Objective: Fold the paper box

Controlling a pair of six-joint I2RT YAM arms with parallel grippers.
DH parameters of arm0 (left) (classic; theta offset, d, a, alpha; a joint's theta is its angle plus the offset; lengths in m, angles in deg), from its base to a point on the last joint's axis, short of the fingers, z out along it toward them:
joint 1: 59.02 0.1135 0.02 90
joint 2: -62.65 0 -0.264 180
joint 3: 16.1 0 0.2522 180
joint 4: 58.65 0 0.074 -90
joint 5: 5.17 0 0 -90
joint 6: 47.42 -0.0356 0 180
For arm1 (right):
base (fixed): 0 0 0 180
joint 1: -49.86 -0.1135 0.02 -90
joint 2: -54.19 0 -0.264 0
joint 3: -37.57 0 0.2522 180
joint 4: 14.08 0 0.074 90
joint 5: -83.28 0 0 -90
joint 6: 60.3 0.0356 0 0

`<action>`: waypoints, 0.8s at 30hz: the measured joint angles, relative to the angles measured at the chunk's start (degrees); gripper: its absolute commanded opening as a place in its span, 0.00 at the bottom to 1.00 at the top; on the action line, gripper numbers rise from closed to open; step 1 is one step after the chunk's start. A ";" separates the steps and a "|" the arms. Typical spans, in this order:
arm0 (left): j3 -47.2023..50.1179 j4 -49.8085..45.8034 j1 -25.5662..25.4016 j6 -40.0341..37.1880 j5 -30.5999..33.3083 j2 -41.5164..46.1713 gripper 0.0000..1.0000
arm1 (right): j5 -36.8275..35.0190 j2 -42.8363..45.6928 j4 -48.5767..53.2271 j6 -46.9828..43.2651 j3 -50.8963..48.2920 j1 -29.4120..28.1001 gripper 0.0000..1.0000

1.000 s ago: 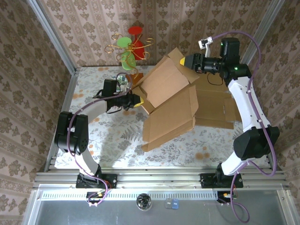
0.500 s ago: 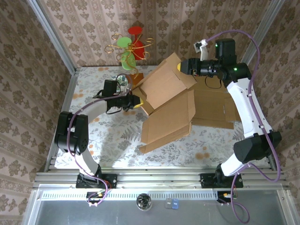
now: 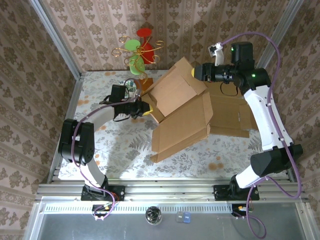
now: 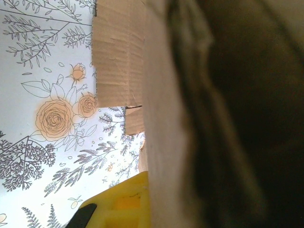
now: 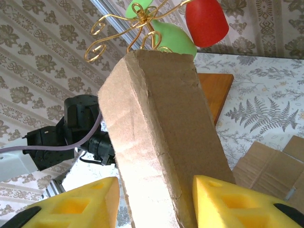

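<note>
Found the paper box [image 3: 182,112] raised over the middle of the bench [image 3: 115,145], tilted, with its lower flaps trailing down toward the near side. Noted the left gripper [image 3: 145,106] at the box's left edge, jaws clenched on the cardboard there. Noted the right gripper [image 3: 196,71] at the far upper corner, jaws astride a thick folded panel but part open, not yet closed on it. Judged the step in hand as lifting and turning over a wall panel. Judged the box not yet formed and the task roughly midway. Judged the next move to call for pressing that panel over along its crease while holding the left edge steady, without tearing or slipping
</note>
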 measured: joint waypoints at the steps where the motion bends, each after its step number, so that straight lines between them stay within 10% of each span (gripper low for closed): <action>1: 0.00 -0.04 -0.07 -0.02 0.02 0.00 0.00 | -0.35 -0.04 0.17 -0.31 0.02 -0.17 0.48; 24: -0.48 -1.70 -0.09 -0.74 0.48 0.00 0.00 | -27.69 -5.38 7.45 -10.91 6.75 -9.60 0.42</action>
